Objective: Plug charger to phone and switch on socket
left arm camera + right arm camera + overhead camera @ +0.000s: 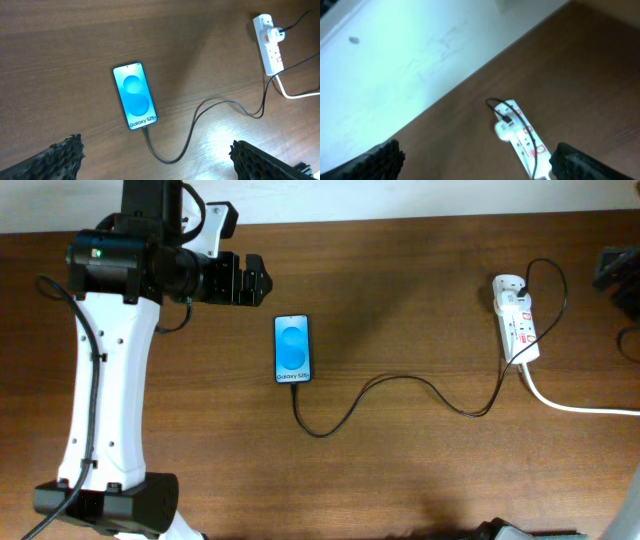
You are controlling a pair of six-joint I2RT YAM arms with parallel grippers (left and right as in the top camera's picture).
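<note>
The phone (pixel 292 348) lies screen-up on the wooden table, its blue screen lit; it also shows in the left wrist view (pixel 135 95). The thin black charger cable (pixel 400 383) runs from the phone's near end, where its tip sits at the port (pixel 145 129), across the table to an adapter on the white socket strip (pixel 518 318). The strip also shows in the left wrist view (pixel 270 44) and the right wrist view (pixel 522 140). My left gripper (pixel 240 280) is open and empty, up and left of the phone. My right gripper (pixel 475 160) is open and empty right of the strip.
A thick white power cord (pixel 580 406) leads from the strip off the right edge. The left arm's white body (pixel 100 380) stands over the table's left side. A pale wall (pixel 395 55) lies beyond the table's far edge.
</note>
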